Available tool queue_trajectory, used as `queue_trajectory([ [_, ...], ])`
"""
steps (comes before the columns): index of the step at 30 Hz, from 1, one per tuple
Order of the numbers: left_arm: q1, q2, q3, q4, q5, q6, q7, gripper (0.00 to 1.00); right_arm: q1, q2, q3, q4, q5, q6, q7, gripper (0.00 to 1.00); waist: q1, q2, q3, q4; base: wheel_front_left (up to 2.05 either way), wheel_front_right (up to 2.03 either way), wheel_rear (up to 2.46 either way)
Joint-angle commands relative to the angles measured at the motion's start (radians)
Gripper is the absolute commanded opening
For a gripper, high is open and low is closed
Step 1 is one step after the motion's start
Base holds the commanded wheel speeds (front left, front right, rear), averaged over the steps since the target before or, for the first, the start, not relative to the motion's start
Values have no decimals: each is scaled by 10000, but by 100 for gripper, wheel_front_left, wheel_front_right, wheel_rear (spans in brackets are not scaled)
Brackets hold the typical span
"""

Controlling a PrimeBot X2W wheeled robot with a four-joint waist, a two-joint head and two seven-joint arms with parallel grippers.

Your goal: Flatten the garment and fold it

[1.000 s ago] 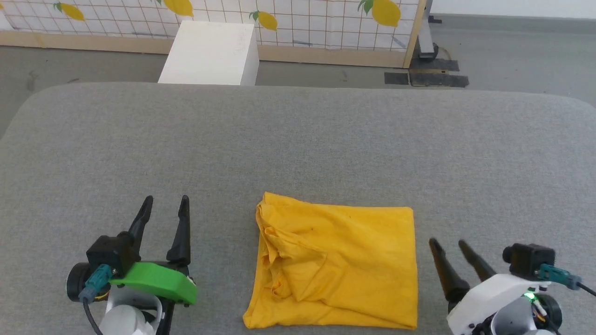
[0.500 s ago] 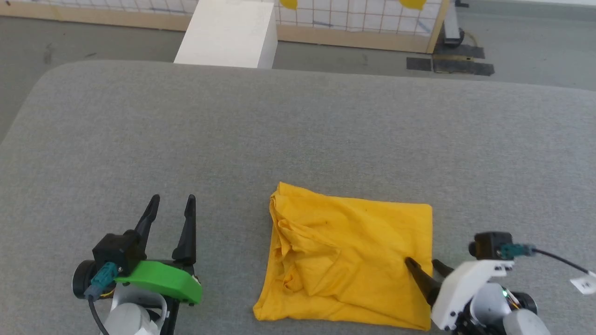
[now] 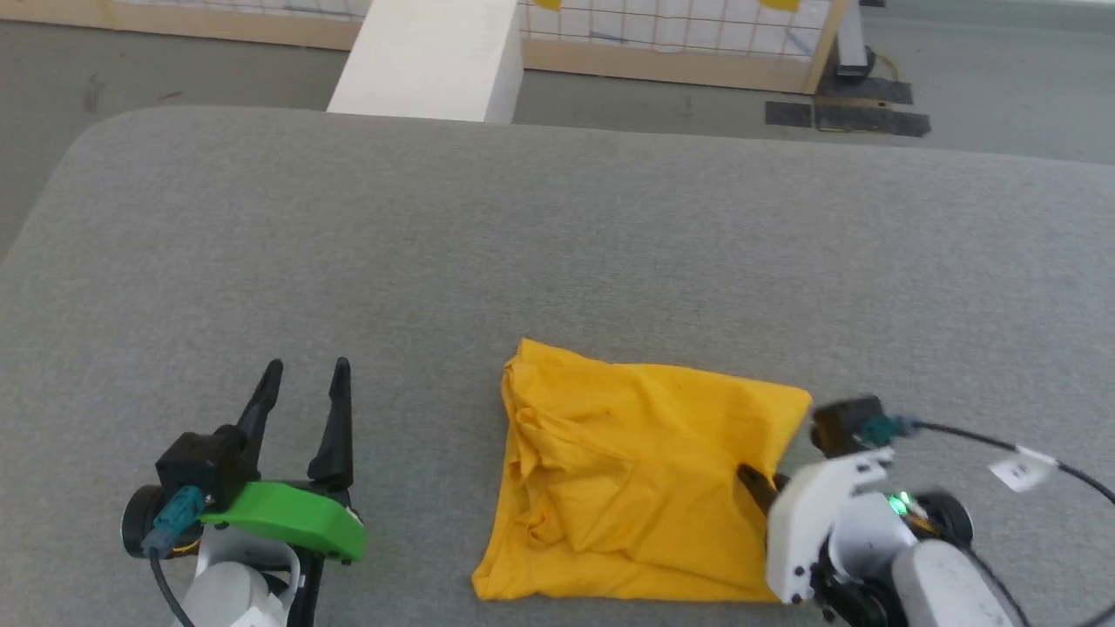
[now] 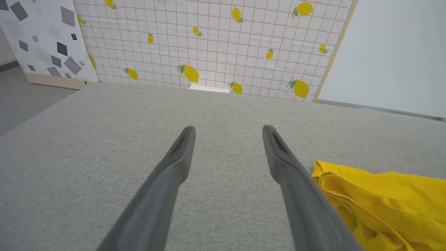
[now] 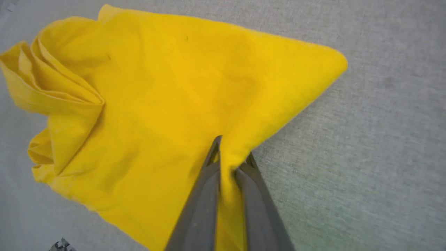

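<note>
A white tag (image 3: 1015,470) on a cable (image 3: 949,431) is too blurred to read. The right claw (image 5: 231,151) is pressed together, pinching the edge of the yellow shirt (image 5: 167,104). The left claw (image 3: 307,367) is spread wide and empty above the gray pad (image 3: 557,244), with the shirt just to its right.

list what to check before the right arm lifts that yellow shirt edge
1. right gripper shut on the right edge of the yellow T-shirt: ok
2. layers pinched, one or several: cannot tell
3. left gripper open, apart from the cloth: ok
4. shirt lying flat: not ok, its left side is bunched and creased
5. shirt resting on the grey padded surface, well back from its far edge: ok
</note>
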Motion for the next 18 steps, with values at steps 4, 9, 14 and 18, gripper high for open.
queue_trajectory([
  [4,82,39,166,-189,37,-51,-38,100,-940,9,546,-975,-2341,-13,764,0,0,0,80,-697,0,0,0],
  [9,40,76,231,-394,152,-51,-38,100,-2181,-1456,1719,-1497,-3970,-13,1328,0,0,0,310,-1580,0,0,0],
  [14,-180,102,215,-645,249,-52,-38,100,-3146,-2828,1504,-1231,-4139,-13,1481,0,0,0,738,-2474,0,0,0],
  [18,-410,169,147,-823,337,-53,-38,100,-3648,-3441,1120,-797,-4296,-13,1398,0,0,0,1197,-3052,0,0,0],
])
